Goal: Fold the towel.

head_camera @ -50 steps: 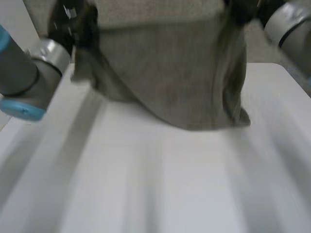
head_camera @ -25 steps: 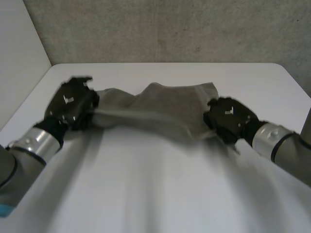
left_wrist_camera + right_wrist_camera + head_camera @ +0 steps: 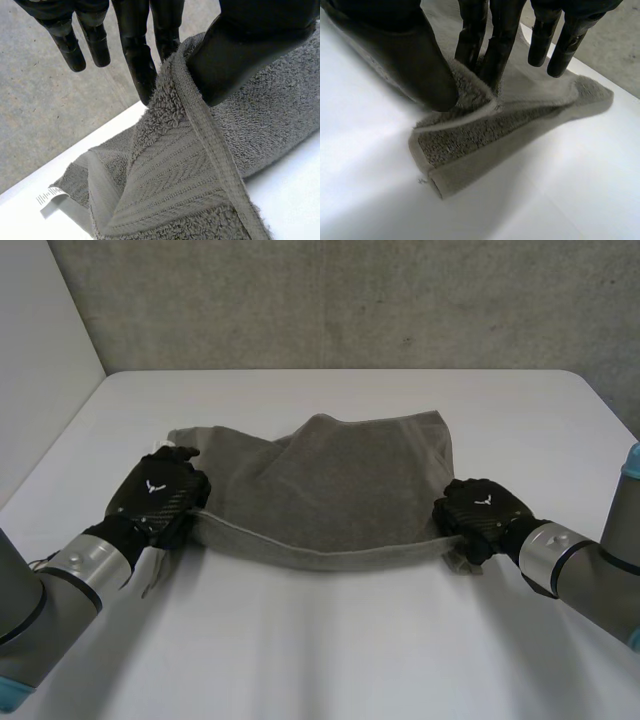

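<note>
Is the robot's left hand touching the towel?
Touching. In the left wrist view, the left hand pinches the edge of the towel between its thumb and a finger.

The head camera sits behind and between the left arm and the right arm. It looks down across the white table toward the grey wall at twelve o'clock. Each wrist camera looks closely along its own palm. All views share the towel, pinched by the left hand at nine o'clock and the right hand at three.
</note>
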### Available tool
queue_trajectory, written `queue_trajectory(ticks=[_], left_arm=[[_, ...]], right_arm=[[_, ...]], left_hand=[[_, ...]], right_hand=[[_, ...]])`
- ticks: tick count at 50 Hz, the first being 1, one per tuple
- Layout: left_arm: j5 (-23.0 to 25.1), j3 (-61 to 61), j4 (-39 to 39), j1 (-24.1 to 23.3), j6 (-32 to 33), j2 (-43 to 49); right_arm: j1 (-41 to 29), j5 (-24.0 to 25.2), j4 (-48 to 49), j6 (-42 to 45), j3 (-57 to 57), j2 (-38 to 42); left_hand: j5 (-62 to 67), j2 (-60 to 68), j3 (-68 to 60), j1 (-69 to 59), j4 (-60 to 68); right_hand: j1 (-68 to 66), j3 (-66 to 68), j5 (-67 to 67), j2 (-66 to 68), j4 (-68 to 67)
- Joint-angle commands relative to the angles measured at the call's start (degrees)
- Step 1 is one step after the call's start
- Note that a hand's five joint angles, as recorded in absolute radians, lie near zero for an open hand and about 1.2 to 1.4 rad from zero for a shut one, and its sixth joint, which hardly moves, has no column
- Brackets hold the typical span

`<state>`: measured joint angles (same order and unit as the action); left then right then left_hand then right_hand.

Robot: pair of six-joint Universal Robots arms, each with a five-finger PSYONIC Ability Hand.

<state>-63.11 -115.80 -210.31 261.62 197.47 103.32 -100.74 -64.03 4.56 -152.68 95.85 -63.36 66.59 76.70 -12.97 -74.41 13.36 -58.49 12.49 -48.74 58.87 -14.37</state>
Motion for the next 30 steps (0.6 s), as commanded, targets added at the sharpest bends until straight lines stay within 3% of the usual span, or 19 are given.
queue_trajectory(ticks=[1,16,30], left_arm=[[-0.2,0.5,0.0,0.3,0.0,1.4],[-0.1,1.3,1.3,3.7,0.0,2.0],[-0.1,1.2,2.4,3.7,0.0,1.3]], right_arm=[[-0.2,-3.7,2.2,-4.4,0.0,0.9],[0.5,-4.1,3.5,-17.1,-2.8,3.4],[0.0,-3.6,3.1,-30.3,-3.9,4.2]], left_hand=[[3.4,3.3,3.0,-5.6,-3.4],[3.4,3.3,3.0,-5.6,-3.4],[3.4,3.3,3.0,-5.6,-3.4]], right_hand=[[9.0,-2.5,9.3,-9.4,4.4],[6.9,-2.5,7.1,-7.2,4.4],[9.0,-2.5,9.3,-9.4,4.4]])
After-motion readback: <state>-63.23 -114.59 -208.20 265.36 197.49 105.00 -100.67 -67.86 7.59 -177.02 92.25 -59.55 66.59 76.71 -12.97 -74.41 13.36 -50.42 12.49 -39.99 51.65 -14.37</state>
